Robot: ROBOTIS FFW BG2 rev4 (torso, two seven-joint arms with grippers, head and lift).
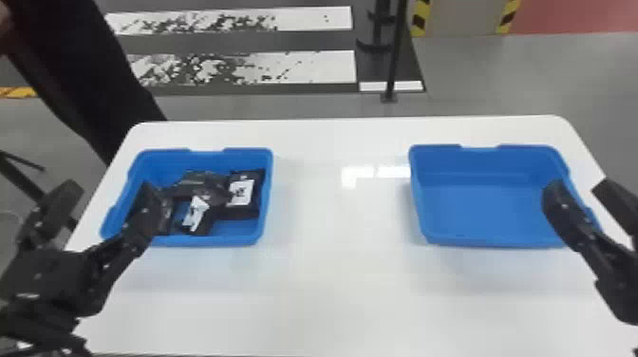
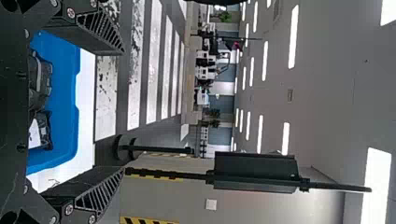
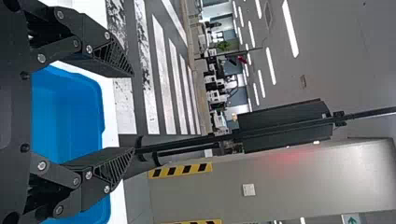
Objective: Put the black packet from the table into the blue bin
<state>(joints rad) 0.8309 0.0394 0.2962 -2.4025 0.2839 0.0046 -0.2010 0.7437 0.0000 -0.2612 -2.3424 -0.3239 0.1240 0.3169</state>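
Several black packets (image 1: 201,183), some white-labelled, lie in a blue bin (image 1: 209,240); left tool (image 1: 110,190), right tool (image 1: 580,190) spread.

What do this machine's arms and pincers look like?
Both the left arm and right arm are black and jointed. The left pincer and right pincer each have two black fingers that taper to a point, with slanted ribs along their sides and round silvery screws at the joints.
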